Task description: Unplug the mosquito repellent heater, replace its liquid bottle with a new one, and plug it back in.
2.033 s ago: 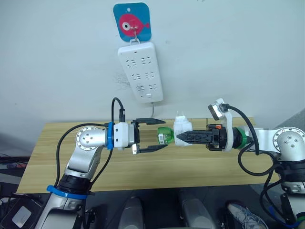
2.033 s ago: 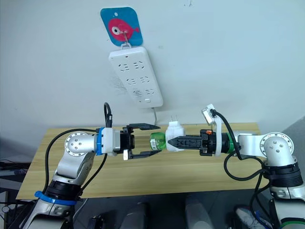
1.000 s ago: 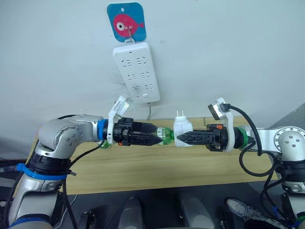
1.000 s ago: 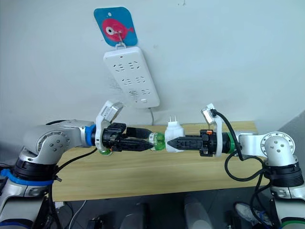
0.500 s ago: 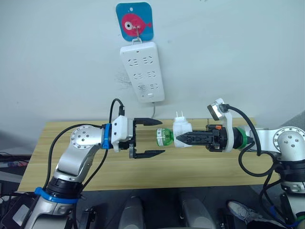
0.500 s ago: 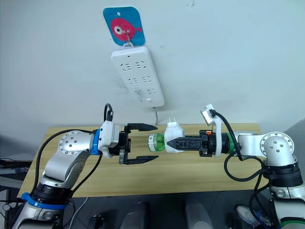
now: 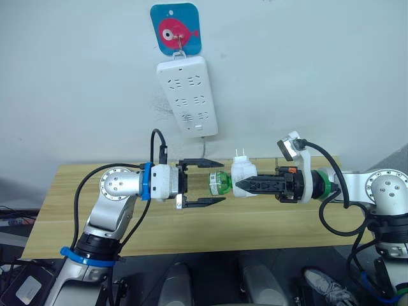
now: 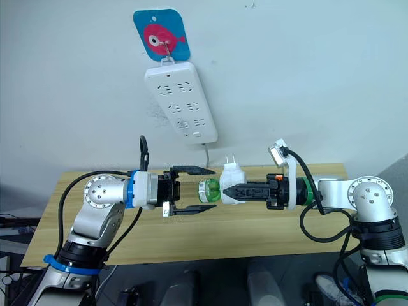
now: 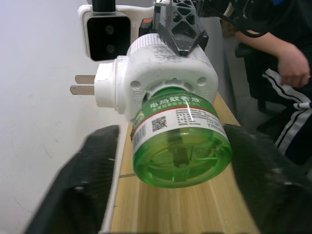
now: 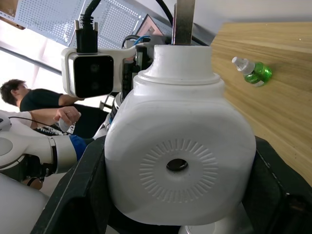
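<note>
The white mosquito repellent heater (image 7: 242, 169) hangs in the air above the wooden table (image 7: 159, 223), prongs up, with my right gripper (image 7: 239, 185) shut on it. A green liquid bottle (image 9: 180, 141) sticks out of the heater's underside toward my left arm. My left gripper (image 7: 222, 182) is open, one finger on each side of the bottle's base with gaps showing. In the right wrist view the heater's round-holed face (image 10: 178, 163) is close up. A second small green bottle (image 10: 253, 70) lies on the table behind.
A long white power strip (image 7: 189, 95) hangs on the wall under a blue fish hook (image 7: 175, 29), above and between the arms. A person sits off to the side, an arm (image 9: 292, 63) in the left wrist view and a head (image 10: 14, 90) in the right wrist view.
One second ago my left gripper was open near the green bottle. It has since moved a little and now flanks the bottle. The right gripper and heater stayed put.
</note>
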Action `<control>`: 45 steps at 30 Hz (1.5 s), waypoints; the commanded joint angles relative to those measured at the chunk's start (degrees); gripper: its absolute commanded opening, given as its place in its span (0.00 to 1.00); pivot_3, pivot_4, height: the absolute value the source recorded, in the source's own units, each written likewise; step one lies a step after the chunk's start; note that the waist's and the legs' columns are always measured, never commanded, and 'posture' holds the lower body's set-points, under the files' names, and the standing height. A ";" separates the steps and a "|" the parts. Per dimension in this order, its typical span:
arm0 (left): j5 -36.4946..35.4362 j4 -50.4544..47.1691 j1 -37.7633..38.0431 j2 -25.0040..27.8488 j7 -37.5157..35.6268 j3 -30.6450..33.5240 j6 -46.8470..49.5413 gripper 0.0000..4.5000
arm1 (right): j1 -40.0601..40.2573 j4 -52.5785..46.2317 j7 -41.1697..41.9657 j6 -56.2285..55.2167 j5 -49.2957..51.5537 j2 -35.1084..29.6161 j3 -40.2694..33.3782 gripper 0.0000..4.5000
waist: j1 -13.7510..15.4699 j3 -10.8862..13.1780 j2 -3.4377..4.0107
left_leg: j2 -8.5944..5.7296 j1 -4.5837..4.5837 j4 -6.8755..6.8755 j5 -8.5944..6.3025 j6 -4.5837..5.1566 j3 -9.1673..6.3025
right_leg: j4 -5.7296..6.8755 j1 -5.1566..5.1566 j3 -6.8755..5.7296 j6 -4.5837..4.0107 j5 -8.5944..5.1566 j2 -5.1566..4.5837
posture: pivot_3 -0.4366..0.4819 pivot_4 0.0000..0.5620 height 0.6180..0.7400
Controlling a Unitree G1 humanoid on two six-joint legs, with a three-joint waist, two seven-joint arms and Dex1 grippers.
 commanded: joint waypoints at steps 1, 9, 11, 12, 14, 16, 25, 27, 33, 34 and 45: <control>-1.16 -1.03 0.14 -0.49 -0.68 0.10 -2.19 0.51 | -0.53 -1.13 0.23 -0.12 1.71 0.03 -1.03 0.68 | 0.00 0.00 0.00 | 0.00 0.00 0.00 0.00 0.00 0.00 | 0.00 0.00 0.00 0.00 0.00 0.00 | 0.35 0.37 0.88; -18.09 -4.46 -4.82 9.05 4.35 0.83 41.13 0.50 | -0.29 -1.53 0.81 -0.14 0.86 0.23 -1.21 0.68 | -0.20 0.04 -0.04 | 0.01 -0.02 0.01 0.00 0.00 -0.11 | 0.05 0.00 -0.07 0.00 0.00 0.02 | 0.36 0.37 0.88; -27.70 -3.21 -8.72 13.97 1.34 1.42 57.13 0.50 | -0.25 -1.63 1.10 -0.05 0.56 0.15 -1.21 0.68 | -0.29 0.05 -0.05 | 0.00 -0.01 0.02 0.01 0.01 -0.17 | 0.10 0.01 -0.12 0.01 -0.01 0.03 | 0.36 0.37 0.88; -31.68 -2.09 -10.80 15.90 0.74 1.83 64.27 0.50 | -0.27 -1.61 1.23 -0.01 0.47 0.09 -1.19 0.68 | -0.37 0.05 -0.04 | 0.01 -0.02 0.02 0.01 0.01 -0.23 | 0.11 0.01 -0.18 0.01 -0.01 0.06 | 0.36 0.37 0.88; -37.46 0.89 -14.33 16.55 2.34 3.84 73.36 0.50 | -0.42 -1.43 1.40 -0.04 0.43 -0.05 -1.10 0.68 | -0.62 0.07 -0.01 | 0.01 0.00 -0.02 0.01 0.01 -0.24 | 0.08 0.01 -0.20 0.02 -0.02 0.06 | 0.36 0.38 0.88; -40.59 3.22 -16.84 16.63 3.77 5.12 79.13 0.50 | -0.50 -1.33 1.59 -0.12 0.48 -0.23 -0.97 0.68 | -0.73 0.08 -0.03 | 0.01 -0.01 -0.01 0.01 0.01 -0.23 | 0.07 0.01 -0.22 0.02 -0.02 0.06 | 0.36 0.38 0.88; -43.18 2.62 -17.51 18.77 4.74 6.58 86.65 0.50 | -0.08 -1.49 1.90 -0.34 0.36 -1.29 -0.82 0.68 | -0.74 0.09 -0.01 | 0.05 0.00 -0.04 0.02 -0.01 -0.25 | 0.02 0.00 -0.23 0.00 -0.02 0.05 | 0.36 0.37 0.88; -43.40 2.37 -17.45 19.35 4.80 6.81 87.66 0.50 | 0.00 -1.48 1.97 -0.37 0.04 -1.46 -0.89 0.68 | -0.73 0.09 -0.01 | 0.05 0.00 -0.04 0.02 -0.01 -0.25 | 0.03 0.00 -0.22 0.00 -0.02 0.05 | 0.36 0.37 0.88; -45.33 2.62 -17.42 20.00 6.78 8.52 91.17 0.50 | 0.14 -0.79 1.24 -1.44 -0.76 -1.23 -1.17 0.68 | -0.63 0.09 -0.01 | 0.05 0.00 -0.03 0.01 -0.01 -0.23 | 0.02 0.00 -0.21 0.00 -0.02 0.04 | 0.37 0.38 0.88; -46.10 2.55 -17.08 19.88 7.33 9.01 91.92 0.50 | 0.08 -0.48 0.95 -1.72 -0.61 -1.03 -1.26 0.68 | -0.63 0.09 -0.01 | 0.05 0.00 -0.04 0.01 -0.01 -0.22 | 0.02 0.00 -0.21 0.00 -0.02 0.04 | 0.37 0.38 0.88; -55.91 5.71 -14.92 17.66 16.89 14.04 99.00 0.50 | -0.06 -0.49 0.65 -2.83 0.22 -1.36 -0.66 0.68 | -0.51 0.09 -0.01 | 0.05 0.01 -0.03 0.01 0.00 -0.22 | 0.02 0.00 -0.20 0.00 -0.02 0.02 | 0.37 0.38 0.88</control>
